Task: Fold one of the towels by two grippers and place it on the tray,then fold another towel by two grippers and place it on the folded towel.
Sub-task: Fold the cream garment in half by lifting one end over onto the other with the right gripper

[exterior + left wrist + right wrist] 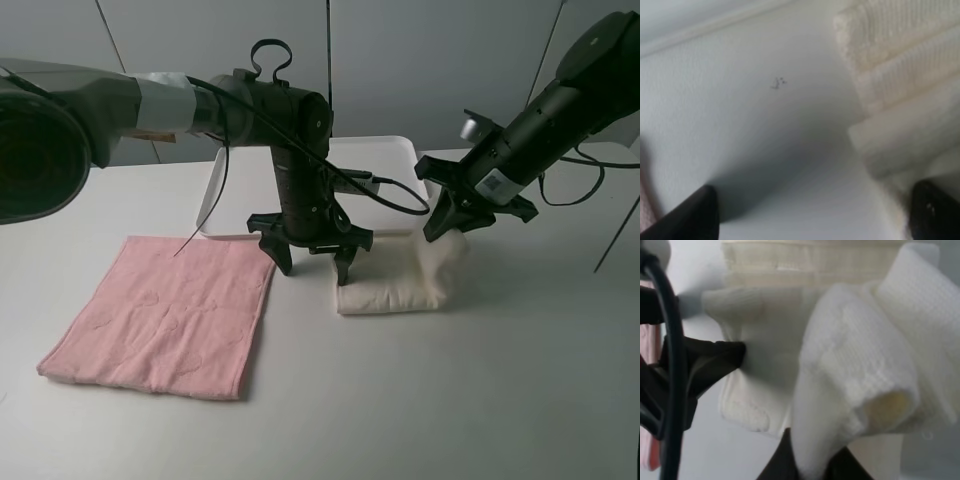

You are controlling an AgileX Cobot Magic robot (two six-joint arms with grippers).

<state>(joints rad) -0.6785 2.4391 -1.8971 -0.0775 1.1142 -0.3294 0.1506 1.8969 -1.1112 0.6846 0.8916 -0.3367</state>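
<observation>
Nothing is legible; the white sticker on the right arm is too blurred.

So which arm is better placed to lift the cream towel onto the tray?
Right. The right gripper is shut on the raised end of the cream towel, near the white tray. The left gripper hangs open at the towel's other end, holding nothing.

Left gripper hangs spread wide; right gripper is clamped tight.
</observation>
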